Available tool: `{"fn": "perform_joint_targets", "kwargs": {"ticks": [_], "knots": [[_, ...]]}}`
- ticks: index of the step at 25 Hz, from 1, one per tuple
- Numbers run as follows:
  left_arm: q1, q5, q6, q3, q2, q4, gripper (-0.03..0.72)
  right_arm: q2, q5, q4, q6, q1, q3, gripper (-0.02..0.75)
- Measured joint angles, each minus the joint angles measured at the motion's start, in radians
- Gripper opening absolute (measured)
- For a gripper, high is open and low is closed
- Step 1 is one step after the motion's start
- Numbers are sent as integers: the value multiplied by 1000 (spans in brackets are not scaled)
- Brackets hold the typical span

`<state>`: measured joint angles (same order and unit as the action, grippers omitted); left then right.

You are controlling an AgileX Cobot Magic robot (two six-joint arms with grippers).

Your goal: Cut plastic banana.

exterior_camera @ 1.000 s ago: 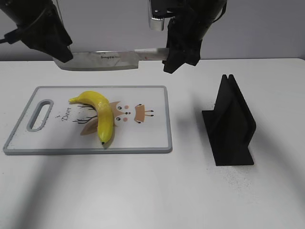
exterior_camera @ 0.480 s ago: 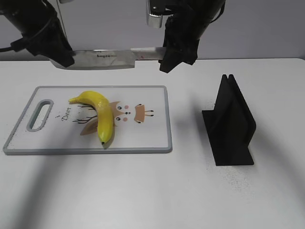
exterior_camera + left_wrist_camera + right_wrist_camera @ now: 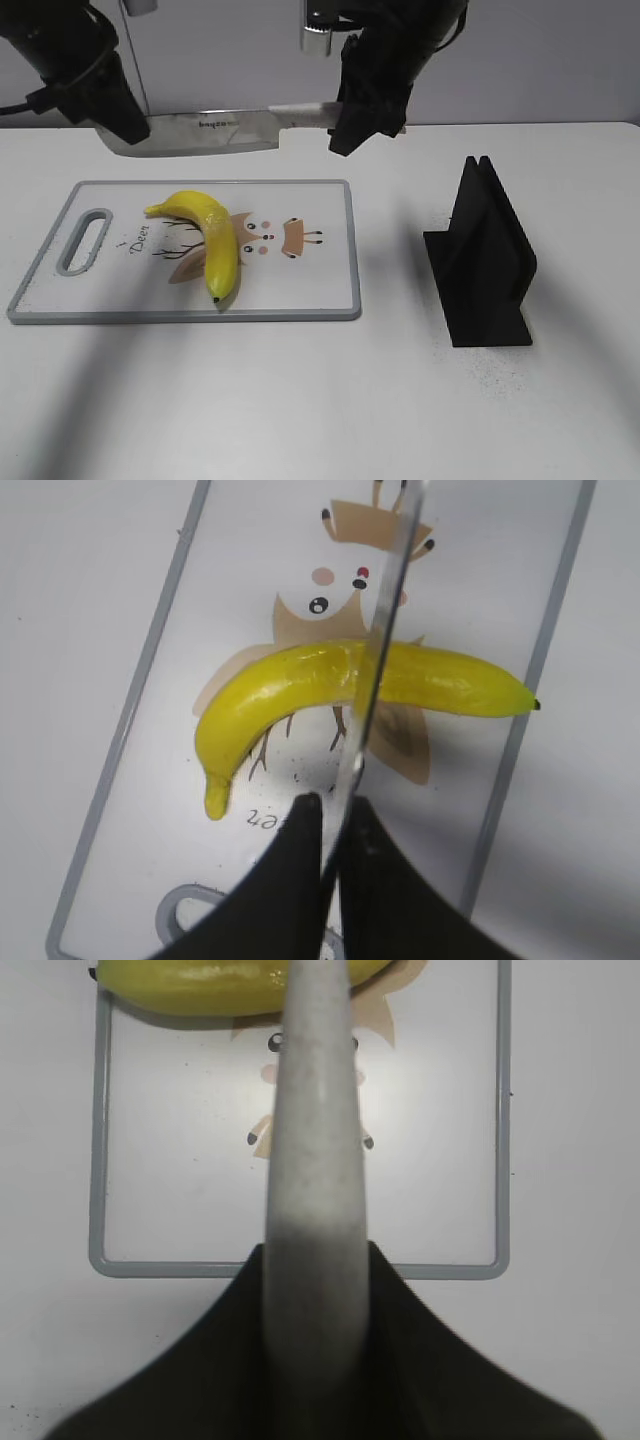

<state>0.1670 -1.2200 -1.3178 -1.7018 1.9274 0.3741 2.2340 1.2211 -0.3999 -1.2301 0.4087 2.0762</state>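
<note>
The yellow plastic banana [image 3: 210, 243] lies whole on the white cutting board [image 3: 320, 285] with a deer drawing. A knife [image 3: 215, 131] hangs level in the air above the board's far edge. My right gripper [image 3: 360, 118] is shut on the knife's grey handle [image 3: 315, 1190]. My left gripper [image 3: 125, 125] is shut on the blade's tip end [image 3: 350, 770]. In the left wrist view the blade edge runs across the banana [image 3: 280, 685] from above. In the right wrist view the banana [image 3: 190, 985] shows past the handle.
A black knife stand [image 3: 482, 255] sits on the white table right of the board. The board has a handle slot [image 3: 85, 240] at its left end. A grey wall stands behind the table.
The left gripper has moved a little lower, and the right gripper and the knife have shifted slightly left over the last second. The banana and board have not moved.
</note>
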Motion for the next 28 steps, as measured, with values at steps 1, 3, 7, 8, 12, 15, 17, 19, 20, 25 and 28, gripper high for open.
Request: {"fn": "perform_joint_targets", "kwargs": {"ticks": [1,3,7,8,12,15,17,19,20,25,28], "knots": [[0,6,4,10,0,-1,27,0,3,5,15,5,0,166],[-1,18,5,49,0,-2,27,0,10,23,44,19,0,168],[-1,56,8,105,0,-14,27,3,13,68,66,38,0,169],[-1,68,8,106,0,-14,27,4,10,77,70,39,0,169],[1,87,8,109,0,-16,28,13,6,96,75,40,0,169],[1,108,7,112,6,-19,29,39,0,97,82,40,3,169],[1,149,5,135,34,-19,30,83,-2,106,99,40,9,169],[3,251,0,201,80,2,33,146,-6,123,125,40,10,173],[8,319,-3,252,111,10,35,187,-11,132,134,42,10,175],[22,446,-14,341,141,43,64,271,11,157,164,45,34,196],[26,457,-18,346,138,38,65,269,14,170,176,49,37,197]]}}
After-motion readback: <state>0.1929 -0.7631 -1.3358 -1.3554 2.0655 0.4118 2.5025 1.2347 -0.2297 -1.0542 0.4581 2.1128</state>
